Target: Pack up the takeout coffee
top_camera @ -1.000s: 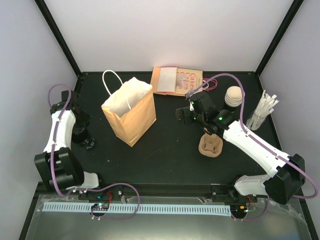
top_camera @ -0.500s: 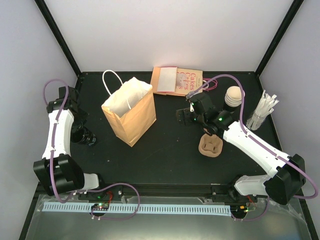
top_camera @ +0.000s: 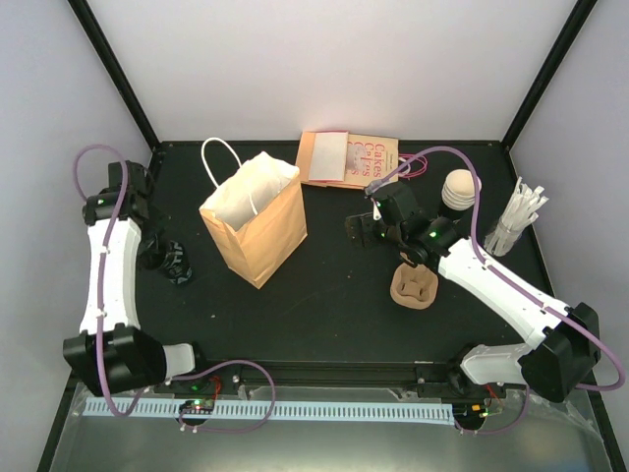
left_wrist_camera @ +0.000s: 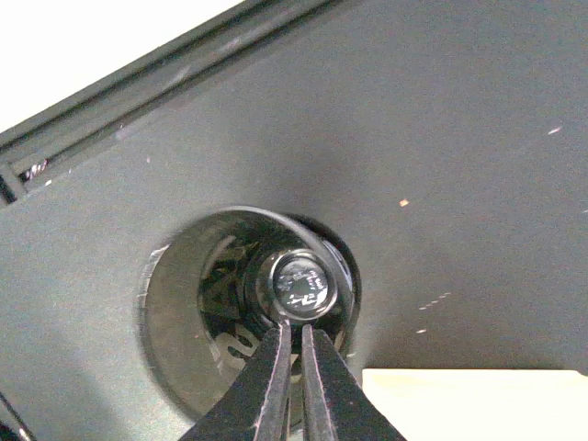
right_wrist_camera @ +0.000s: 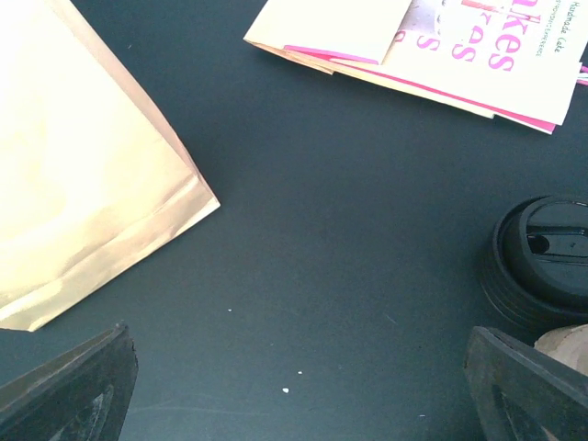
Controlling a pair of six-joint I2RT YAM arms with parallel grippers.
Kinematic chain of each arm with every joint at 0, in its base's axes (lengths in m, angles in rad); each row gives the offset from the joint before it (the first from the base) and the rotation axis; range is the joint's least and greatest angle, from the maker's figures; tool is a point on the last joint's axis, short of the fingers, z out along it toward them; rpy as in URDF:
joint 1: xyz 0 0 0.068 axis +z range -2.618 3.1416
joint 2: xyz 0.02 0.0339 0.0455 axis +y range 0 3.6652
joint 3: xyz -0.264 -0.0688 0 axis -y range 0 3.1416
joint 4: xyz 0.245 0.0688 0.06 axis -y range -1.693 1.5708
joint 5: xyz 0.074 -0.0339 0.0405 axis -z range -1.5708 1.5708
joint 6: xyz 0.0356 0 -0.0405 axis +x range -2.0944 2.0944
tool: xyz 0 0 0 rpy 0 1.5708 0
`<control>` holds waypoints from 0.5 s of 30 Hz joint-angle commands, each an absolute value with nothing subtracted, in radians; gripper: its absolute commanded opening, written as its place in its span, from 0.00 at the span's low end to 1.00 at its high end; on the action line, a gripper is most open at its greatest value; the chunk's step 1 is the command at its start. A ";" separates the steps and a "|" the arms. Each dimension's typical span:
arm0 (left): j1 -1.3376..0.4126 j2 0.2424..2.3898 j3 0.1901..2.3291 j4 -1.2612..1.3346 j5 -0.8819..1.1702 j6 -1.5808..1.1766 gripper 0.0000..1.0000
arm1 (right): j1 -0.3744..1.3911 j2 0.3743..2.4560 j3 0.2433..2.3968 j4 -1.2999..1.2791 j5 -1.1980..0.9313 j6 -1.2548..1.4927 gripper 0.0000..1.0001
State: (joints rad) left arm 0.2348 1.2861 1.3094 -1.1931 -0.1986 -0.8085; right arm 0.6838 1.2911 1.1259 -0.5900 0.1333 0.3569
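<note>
Left of the bag (top_camera: 257,218), the cup (top_camera: 173,262) is lidless, on or just off the worktop (top_camera: 334,285), can't tell which. My left claw (left_wrist_camera: 294,323) is pinched shut on what looks like its wall. Lid (right_wrist_camera: 544,264) lies near my right claw (right_wrist_camera: 299,354), which is wide open and empty. I read this as cup pick-up. Next: keep it upright, get it lidded, lower into the bag mouth.

Bright even light, soft shadows, left wrist close-up blurred

Cup (top_camera: 177,265) L of bag (top_camera: 257,221); carrier (top_camera: 415,285) R
</note>
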 commanded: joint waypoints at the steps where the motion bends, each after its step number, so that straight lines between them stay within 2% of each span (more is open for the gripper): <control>1: 0.228 1.206 1.404 -1.233 -0.184 -0.777 0.06 | 0.680 1.288 1.150 -0.576 0.131 0.361 1.00; 8: 0.225 1.129 1.474 -1.291 -0.127 -0.744 0.06 | 0.679 1.284 1.162 -0.584 0.136 0.358 1.00; 15: 0.225 1.038 1.387 -1.233 -0.115 -0.705 0.09 | 0.680 1.281 1.153 -0.570 0.126 0.360 1.00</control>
State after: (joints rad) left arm 0.2310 1.0698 1.4254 -1.2392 -0.1345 -0.7418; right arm 0.6838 1.2911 1.1297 -0.5896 0.1307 0.3569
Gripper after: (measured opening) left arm 0.085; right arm 0.999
